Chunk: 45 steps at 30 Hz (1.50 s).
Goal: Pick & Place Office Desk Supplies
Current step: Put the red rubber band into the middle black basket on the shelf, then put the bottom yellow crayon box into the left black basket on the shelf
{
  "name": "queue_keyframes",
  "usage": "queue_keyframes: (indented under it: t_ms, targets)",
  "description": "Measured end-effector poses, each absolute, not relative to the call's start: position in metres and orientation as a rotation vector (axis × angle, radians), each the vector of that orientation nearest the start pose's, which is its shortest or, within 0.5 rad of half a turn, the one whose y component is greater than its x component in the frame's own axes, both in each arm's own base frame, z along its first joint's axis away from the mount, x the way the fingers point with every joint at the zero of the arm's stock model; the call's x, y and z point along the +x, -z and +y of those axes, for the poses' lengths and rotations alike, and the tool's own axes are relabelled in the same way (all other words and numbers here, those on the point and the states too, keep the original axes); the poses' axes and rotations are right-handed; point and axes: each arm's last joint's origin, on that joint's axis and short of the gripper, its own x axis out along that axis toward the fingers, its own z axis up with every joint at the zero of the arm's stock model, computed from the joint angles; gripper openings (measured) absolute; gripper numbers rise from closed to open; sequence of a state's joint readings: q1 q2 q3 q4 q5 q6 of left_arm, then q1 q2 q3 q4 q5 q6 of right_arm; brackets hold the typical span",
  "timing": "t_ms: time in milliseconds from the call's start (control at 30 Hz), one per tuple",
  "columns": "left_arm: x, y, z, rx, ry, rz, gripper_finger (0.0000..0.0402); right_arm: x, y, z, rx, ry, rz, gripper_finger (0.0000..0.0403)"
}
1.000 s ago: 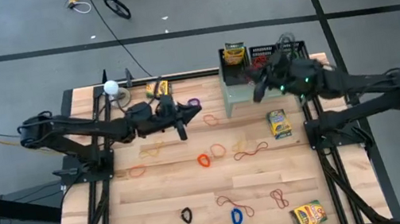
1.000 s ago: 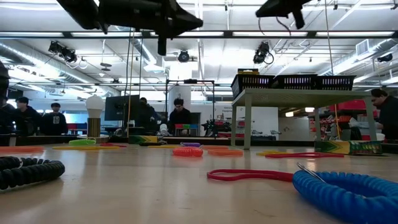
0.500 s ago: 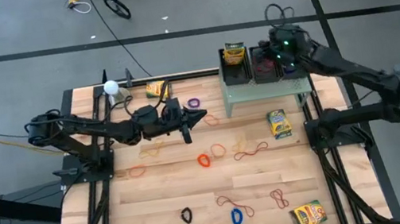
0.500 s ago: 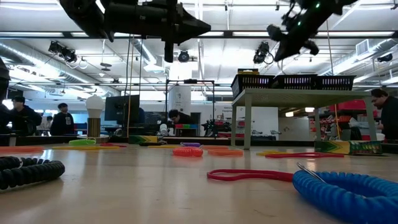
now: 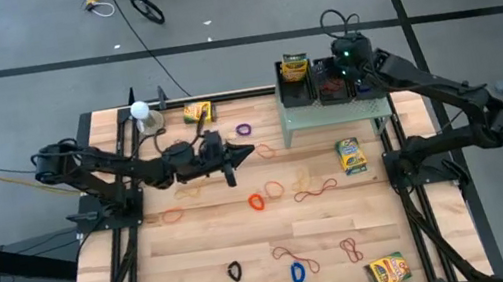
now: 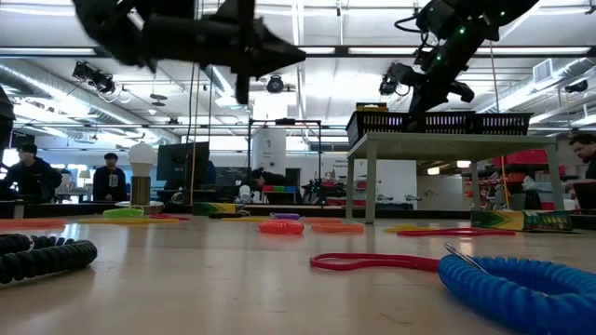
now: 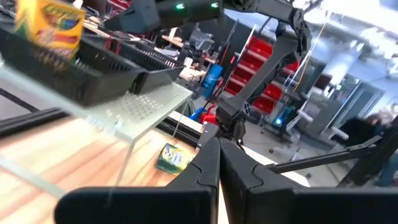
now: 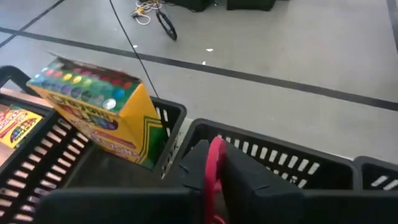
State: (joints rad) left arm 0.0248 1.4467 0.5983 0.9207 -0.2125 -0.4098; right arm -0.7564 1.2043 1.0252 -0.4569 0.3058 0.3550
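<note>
Wooden table [image 5: 247, 243], right gripper [image 8: 214, 163] over mesh tray [image 8: 273, 155] — pinching red band [image 8: 216, 158], left gripper [image 7: 217, 163] closed — empty.

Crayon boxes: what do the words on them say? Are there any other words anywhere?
No text can be read.
The yellow-and-green cardboard crayon box standing in the black mesh tray: print too blurred.
The crayon box lying flat on the wooden table: print too small.

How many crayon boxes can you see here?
4: one crayon box stands in the end mesh tray on the shelf, one lies near the white ball, one sits beside the shelf, one at the table's near edge. Others may be hidden.
</note>
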Motion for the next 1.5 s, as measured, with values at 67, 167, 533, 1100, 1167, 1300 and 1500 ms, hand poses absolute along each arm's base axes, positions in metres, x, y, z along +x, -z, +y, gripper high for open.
queue_keyframes:
  t_ms: [67, 167, 533, 1100, 1167, 1300, 1500]
  targets:
    - [0.279, -0.218, 0.013, -0.455, -0.208, -0.173, 0.0006, 0.178, -0.309, -0.180, 0.459, 1.135, 0.468, 0.0078]
    - [0.263, -0.206, 0.013, -0.485, -0.197, -0.223, 0.0005, 0.177, -0.308, -0.179, 0.460, 1.138, 0.481, 0.0114]
    - [0.249, -0.196, 0.014, -0.493, -0.225, -0.261, 0.0018, 0.177, -0.356, -0.173, 0.411, 1.024, 0.467, 0.0188]
    - [0.249, -0.194, 0.015, -0.541, -0.243, -0.247, 0.0020, 0.171, -0.388, -0.086, 0.366, 0.660, 0.686, 0.0015]
    - [0.249, -0.192, 0.015, -0.529, -0.266, -0.228, 0.0020, 0.167, -0.394, -0.071, 0.362, 0.646, 0.651, 0.0012]
    - [0.250, -0.191, 0.015, -0.487, -0.281, -0.211, 0.0020, 0.166, -0.399, -0.044, 0.355, 0.607, 0.608, 0.0005]
    - [0.250, -0.190, 0.015, -0.484, -0.284, -0.200, 0.0020, 0.176, -0.389, -0.004, 0.309, 0.474, 0.599, 0.0007]
